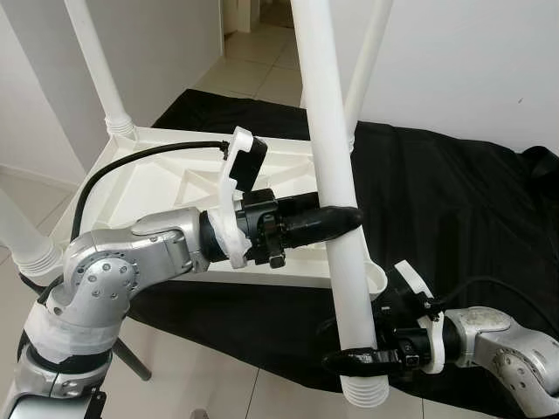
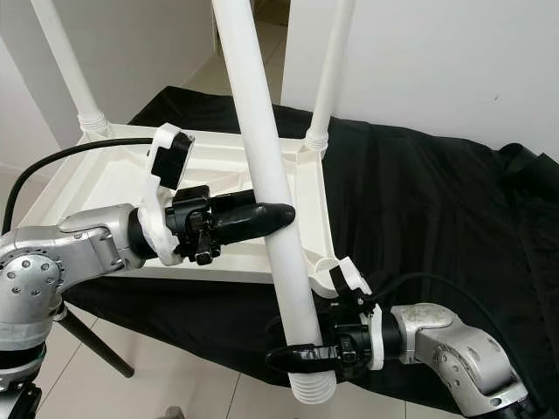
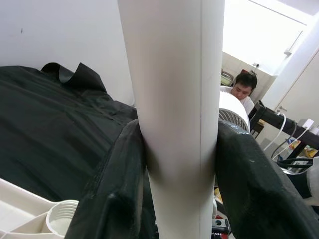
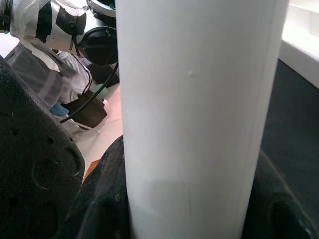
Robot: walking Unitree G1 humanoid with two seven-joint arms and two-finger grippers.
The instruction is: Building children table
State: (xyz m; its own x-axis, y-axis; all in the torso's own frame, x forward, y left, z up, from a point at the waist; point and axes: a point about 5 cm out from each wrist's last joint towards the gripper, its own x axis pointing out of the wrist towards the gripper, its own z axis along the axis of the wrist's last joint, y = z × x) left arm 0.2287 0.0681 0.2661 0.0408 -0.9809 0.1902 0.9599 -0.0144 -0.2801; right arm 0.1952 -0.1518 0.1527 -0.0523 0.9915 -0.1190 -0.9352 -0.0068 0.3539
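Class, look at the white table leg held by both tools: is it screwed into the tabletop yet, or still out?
Out. The white table leg hangs free, its threaded end below the right tool, beside the upturned white plastic tabletop.

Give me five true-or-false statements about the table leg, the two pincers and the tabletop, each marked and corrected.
1. Both pincers grip the same white table leg. True.
2. The left pincer holds lower than the right pincer. False: it holds higher.
3. The tabletop lies upside down on a black cloth. True.
4. The held leg's threaded end points up. False: it points down.
5. The cloth is red. False: black.
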